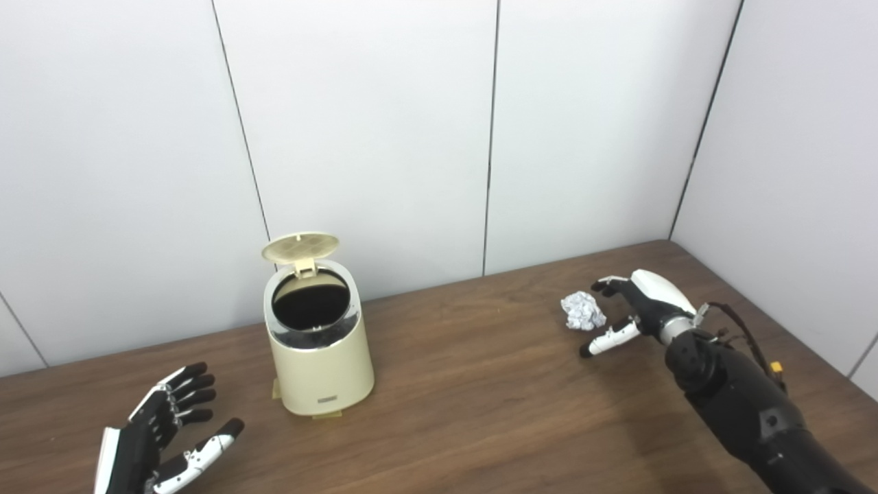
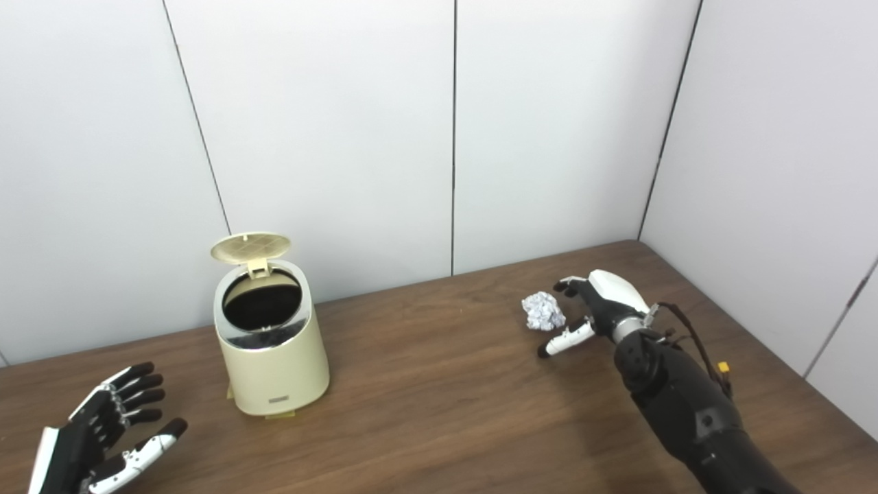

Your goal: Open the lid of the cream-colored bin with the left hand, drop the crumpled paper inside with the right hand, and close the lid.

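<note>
1. Nearest of all, at the near left, the left hand (image 1: 161, 429) hovers palm inward over the table (image 1: 466, 384), fingers spread wide, thumb out to the right, nothing in its grasp.
2. It sits well apart from the bin (image 1: 319, 343), which stands farther in and to its right, upright on the wood.
3. Over on the right side, the dark right arm (image 1: 748, 405) runs in from the near right corner and reaches toward the far side.
4. The right hand (image 1: 641, 309) is at the end of it, fingers parted and curled forward, thumb stretched out to the left, close to the tabletop.
5. And there is the crumpled paper (image 1: 583, 310), a pale ball on the table, sitting in the gap between that thumb and the fingertips. The hand brackets it from the right, but nothing is closed on it. Whether a fingertip touches the ball, I cannot tell.
6. Back to the cream-colored bin: its lid (image 1: 300, 247) is up, tilted back on the hinge at the far rim, and the dark inside shows through the round mouth.
7. Farthest back, white wall panels (image 1: 370, 123) close off the scene behind the table.
</note>
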{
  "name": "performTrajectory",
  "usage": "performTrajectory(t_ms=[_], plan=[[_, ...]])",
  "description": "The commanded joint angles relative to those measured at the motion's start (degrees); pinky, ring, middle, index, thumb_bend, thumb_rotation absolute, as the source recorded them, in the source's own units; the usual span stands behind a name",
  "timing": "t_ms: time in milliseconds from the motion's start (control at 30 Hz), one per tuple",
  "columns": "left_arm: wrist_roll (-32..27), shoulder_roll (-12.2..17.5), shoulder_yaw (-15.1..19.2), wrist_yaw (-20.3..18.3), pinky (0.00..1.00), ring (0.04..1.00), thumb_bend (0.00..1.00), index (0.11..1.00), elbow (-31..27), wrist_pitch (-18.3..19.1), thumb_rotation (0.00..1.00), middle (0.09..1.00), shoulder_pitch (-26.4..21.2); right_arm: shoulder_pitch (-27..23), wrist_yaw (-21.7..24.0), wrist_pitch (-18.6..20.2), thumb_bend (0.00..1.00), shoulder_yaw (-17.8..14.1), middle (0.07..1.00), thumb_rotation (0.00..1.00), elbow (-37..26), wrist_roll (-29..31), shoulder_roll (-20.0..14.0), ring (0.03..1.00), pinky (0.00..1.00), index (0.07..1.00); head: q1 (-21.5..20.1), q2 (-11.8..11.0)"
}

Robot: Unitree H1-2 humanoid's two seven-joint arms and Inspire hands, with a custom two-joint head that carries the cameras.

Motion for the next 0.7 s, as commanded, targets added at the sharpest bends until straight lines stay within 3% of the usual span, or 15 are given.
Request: performTrajectory(t_ms=[0, 167, 300, 667], plan=[[-0.1, 0.3, 0.0, -0.2, 0.64, 0.721, 0.66, 0.804, 0.2, -0.4, 0.02, 0.748, 1.1, -1.7, -1.0, -1.6, 0.82, 0.5, 0.809, 0.26, 0.1, -1.0, -1.3, 0.893, 0.89, 0.786, 0.0, 0.1], [-0.6, 0.4, 0.1, -0.4, 0.65, 0.723, 0.66, 0.802, 0.3, -0.4, 0.04, 0.748, 1.1, -1.4, -2.3, -3.6, 0.78, 0.3, 0.772, 0.19, 0.0, -0.5, -1.1, 0.851, 0.86, 0.747, 0.0, 0.3], [-0.8, 0.5, 0.2, -0.5, 0.65, 0.724, 0.65, 0.798, 0.2, -0.4, 0.04, 0.745, 1.2, -1.0, -2.1, -4.3, 0.76, 0.2, 0.730, 0.11, -1.0, -0.2, -1.0, 0.763, 0.79, 0.725, 0.1, 0.6], [0.2, 0.5, -0.1, -0.2, 0.65, 0.714, 0.65, 0.793, 0.3, -0.7, 0.04, 0.737, 1.3, -1.4, -1.9, -6.3, 0.74, 1.4, 0.711, 0.14, 1.2, -0.5, -0.8, 0.799, 0.87, 0.711, 0.8, 1.2]])
